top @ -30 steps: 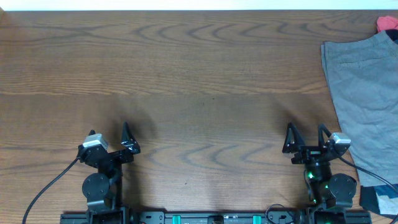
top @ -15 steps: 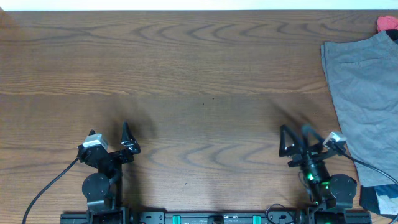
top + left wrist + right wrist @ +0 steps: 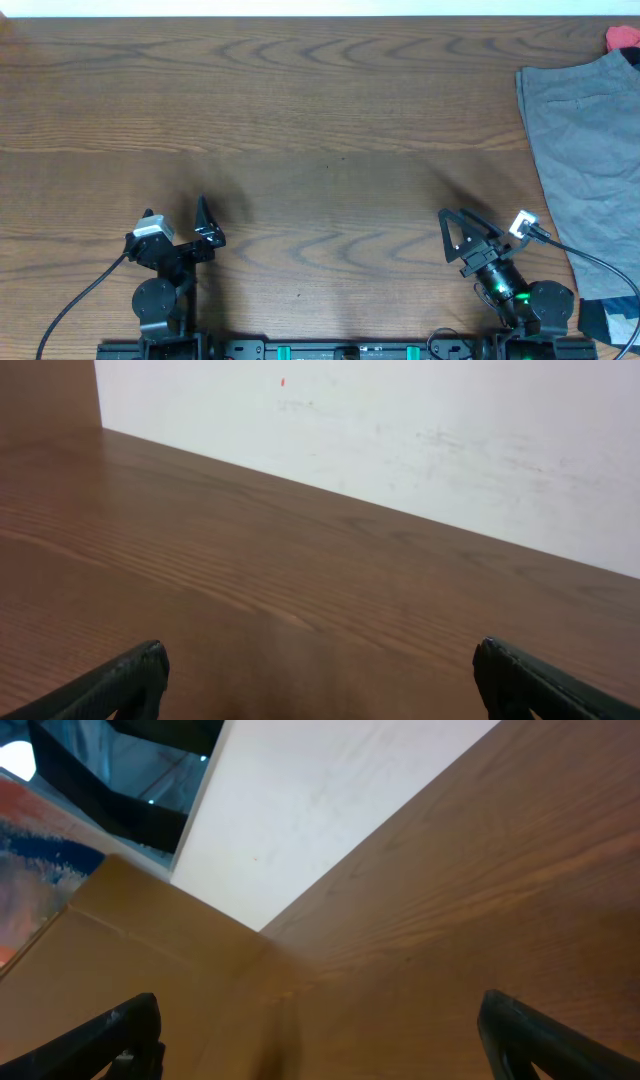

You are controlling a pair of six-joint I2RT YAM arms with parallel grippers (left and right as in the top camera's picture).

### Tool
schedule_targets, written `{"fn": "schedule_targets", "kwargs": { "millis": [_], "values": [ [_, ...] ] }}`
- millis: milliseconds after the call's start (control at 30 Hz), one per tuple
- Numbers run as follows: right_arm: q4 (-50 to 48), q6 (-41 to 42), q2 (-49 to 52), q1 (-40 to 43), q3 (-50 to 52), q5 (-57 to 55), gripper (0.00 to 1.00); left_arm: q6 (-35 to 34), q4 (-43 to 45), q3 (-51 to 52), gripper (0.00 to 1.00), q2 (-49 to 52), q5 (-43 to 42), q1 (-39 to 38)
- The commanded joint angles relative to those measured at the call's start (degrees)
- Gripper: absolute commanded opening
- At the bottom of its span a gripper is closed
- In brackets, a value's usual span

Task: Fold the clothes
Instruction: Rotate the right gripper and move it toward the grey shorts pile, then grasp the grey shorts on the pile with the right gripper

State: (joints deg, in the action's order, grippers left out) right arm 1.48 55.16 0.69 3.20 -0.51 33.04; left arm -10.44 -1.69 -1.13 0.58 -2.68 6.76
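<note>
Garment first: how does it look, and where?
— Plain grey cloth (image 3: 590, 150), lying flat at the worktop's (image 3: 320, 120) right edge, its visible length running far to near, part cut off by the frame.
— Room to move?
— Bare wood spreads leftward. Both left jaws and right jaws stand wide, holding nothing.

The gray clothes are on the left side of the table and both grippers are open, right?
Not quite. The gray clothes lie on the right side of the table, not the left, as the overhead view shows. The left gripper and right gripper are open, as you said.
</note>
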Motion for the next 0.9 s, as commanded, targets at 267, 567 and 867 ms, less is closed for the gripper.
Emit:
{"fn": "schedule_targets", "kwargs": {
  "millis": [267,567,867],
  "values": [
    [-0.2,5.1,-0.2,-0.5,0.2,0.5,0.99,0.8,-2.3,0.9,0.98,-0.3,0.5,0.3],
    [-8.9,-3.5,-0.2,-0.5,0.2,2.4,0.99,0.8,-2.3,0.9,0.98,-0.3,0.5,0.3],
    [-11.4,-12.6,3.6,-0.5,-9.4,-4.4,0.99,0.8,-2.3,0.9,0.98,-0.3,0.5,0.3]
  ]
}}
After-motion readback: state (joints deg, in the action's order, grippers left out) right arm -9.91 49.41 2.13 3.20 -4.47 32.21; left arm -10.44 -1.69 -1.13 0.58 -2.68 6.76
